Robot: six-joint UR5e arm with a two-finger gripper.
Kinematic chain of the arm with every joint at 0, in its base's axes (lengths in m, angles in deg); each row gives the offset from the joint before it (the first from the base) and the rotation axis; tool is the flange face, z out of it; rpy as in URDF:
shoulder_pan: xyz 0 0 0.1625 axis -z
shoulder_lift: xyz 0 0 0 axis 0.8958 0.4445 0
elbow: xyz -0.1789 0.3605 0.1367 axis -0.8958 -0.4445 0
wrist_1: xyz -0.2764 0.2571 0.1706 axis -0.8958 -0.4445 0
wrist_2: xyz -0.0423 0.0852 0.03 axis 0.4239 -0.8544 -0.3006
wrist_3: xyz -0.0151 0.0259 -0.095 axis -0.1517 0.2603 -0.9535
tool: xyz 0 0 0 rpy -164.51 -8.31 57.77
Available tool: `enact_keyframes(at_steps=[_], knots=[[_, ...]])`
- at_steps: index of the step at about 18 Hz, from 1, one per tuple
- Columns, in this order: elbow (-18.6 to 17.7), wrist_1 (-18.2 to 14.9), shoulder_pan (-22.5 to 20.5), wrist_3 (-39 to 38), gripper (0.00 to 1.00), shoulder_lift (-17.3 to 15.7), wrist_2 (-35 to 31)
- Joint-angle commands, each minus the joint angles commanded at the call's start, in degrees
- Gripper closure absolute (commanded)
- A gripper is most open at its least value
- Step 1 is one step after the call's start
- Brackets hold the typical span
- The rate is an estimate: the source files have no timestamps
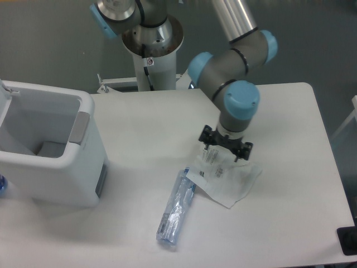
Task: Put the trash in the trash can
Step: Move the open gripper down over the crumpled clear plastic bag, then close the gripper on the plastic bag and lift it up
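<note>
A flat white packet (227,180) with black print lies on the table right of centre. A slim clear bottle (177,206) lies beside it to the left, its upper end touching the packet's edge. My gripper (225,154) hangs open directly over the packet's upper left part, fingers pointing down, a short way above its surface. The trash can (51,149), a white boxy bin with a grey inner panel, stands at the table's left edge with its mouth open upward.
The arm's base column (150,50) stands behind the table's back edge. A dark object (348,241) sits off the table's lower right corner. The table's right edge runs well to the right of the packet.
</note>
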Motion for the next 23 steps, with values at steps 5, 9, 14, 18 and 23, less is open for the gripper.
enact_keyframes(at_steps=[5,9,14,18,23], knots=[[0.3,1.1,3.4,-3.9,0.0,1.8,-7.1],[0.5,1.8,4.2,-6.1,0.0,3.2,-7.8],[0.7,3.3,6.2,-8.5,0.0,5.3,-11.1],[1.8,3.3,6.5,-9.2,0.39,5.6,-11.6],[2.2,3.3,6.5,-9.2,0.88,5.4,-11.6]])
